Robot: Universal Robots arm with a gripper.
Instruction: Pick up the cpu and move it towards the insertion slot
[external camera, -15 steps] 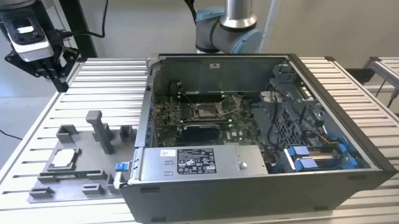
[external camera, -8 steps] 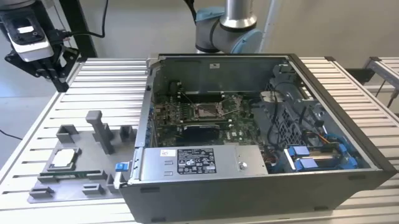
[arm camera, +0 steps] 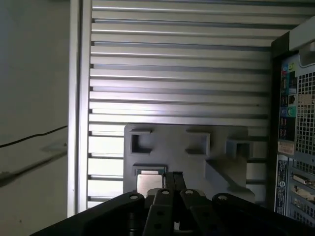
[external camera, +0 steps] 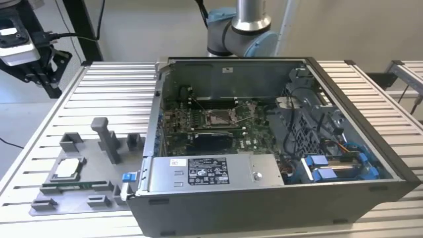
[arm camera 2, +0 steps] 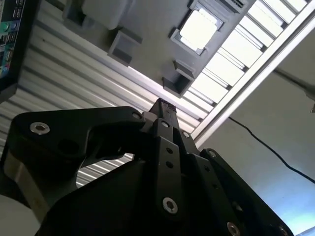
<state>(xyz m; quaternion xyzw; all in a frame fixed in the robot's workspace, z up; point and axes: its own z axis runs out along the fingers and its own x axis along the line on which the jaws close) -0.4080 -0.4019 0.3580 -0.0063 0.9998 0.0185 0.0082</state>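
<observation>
surface: slatted aluminium table (external camera: 106,94) | on it: grey plastic fixture (external camera: 92,169), open computer case (external camera: 264,208) | side by side

No print can be read. In the exterior view a black-and-white label (external camera: 208,171) and a small white sticker (external camera: 178,162) sit on the grey power supply box (external camera: 261,171) inside the computer case (external camera: 264,210), their characters too small to tell. Pale stickers (arm camera: 284,147) on the case's rear, in the first wrist view, are equally illegible.

The cpu (external camera: 68,169) is silvery-white, the fixture (external camera: 69,198) grey, the table (external camera: 106,84) silver and ribbed, the pincer (arm camera 2: 165,107) black
</observation>
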